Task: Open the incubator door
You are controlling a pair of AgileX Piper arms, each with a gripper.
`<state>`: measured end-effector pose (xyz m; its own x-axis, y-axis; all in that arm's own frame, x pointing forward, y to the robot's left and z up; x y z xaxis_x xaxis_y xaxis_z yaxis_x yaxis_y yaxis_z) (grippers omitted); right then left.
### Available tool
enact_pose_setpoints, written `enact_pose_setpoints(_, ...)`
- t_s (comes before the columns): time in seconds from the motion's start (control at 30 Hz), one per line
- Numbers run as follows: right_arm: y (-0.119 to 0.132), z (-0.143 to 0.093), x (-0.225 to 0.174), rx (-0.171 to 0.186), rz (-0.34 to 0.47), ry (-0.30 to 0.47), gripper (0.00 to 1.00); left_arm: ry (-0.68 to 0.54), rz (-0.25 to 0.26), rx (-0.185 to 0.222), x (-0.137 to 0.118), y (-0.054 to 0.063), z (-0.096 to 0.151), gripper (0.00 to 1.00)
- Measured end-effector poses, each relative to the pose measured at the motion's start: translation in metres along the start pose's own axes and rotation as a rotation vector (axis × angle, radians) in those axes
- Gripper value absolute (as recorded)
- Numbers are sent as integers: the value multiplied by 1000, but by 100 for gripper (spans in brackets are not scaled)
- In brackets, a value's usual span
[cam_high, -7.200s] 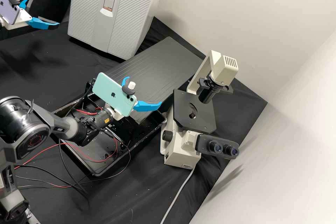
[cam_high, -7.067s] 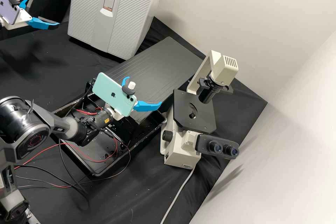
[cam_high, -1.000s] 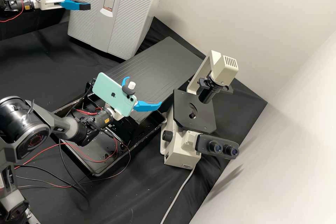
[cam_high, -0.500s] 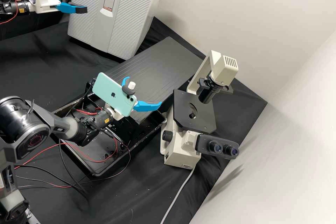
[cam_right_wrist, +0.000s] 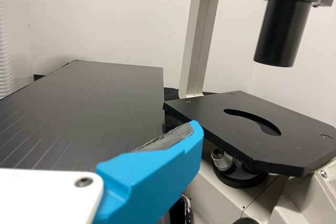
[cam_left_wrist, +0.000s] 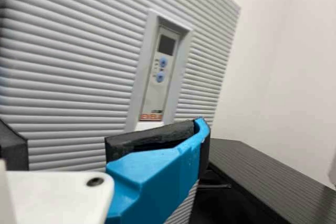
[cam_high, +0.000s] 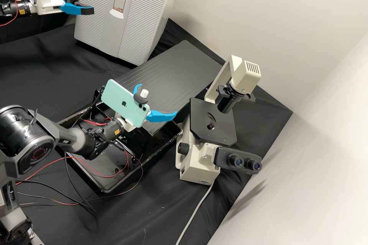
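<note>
At the upper left of the high view, my left gripper [cam_high: 81, 3] stands open before the left part of the white ribbed incubator [cam_high: 96, 26]; I cannot tell whether it touches. The incubator's front door is closed. In the left wrist view, the left gripper [cam_left_wrist: 65, 145] has a gap between its dark pads, with the incubator front [cam_left_wrist: 68, 72] behind them and the control panel [cam_left_wrist: 160, 72] above one finger. My right gripper [cam_high: 156, 100] is open and holds nothing, over the black tray's far end. The right wrist view has the right gripper [cam_right_wrist: 86, 142] beside the microscope stage.
A microscope [cam_high: 214, 122] stands right of the right gripper. The dark ridged board [cam_high: 184, 69] lies between incubator and microscope. Loose red and black wires run over the black tray [cam_high: 103, 189]. A pale wall [cam_high: 306, 153] bounds the right side.
Over several seconds, the left gripper has come right to the incubator front and turned. During the last second it has drawn slightly back left. The right arm is unmoved.
</note>
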<state>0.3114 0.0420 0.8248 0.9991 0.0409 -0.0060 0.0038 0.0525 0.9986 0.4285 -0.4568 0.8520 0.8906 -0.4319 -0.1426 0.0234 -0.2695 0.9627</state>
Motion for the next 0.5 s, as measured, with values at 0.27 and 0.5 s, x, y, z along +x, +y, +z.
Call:
enact_pose_setpoints(0.27,0,0,0,0,0,0,100,-121,2,46,-2,-2,11,0)
enact_pose_setpoints(0.5,0,0,0,0,0,0,100,-120,4,45,-2,-2,11,0)
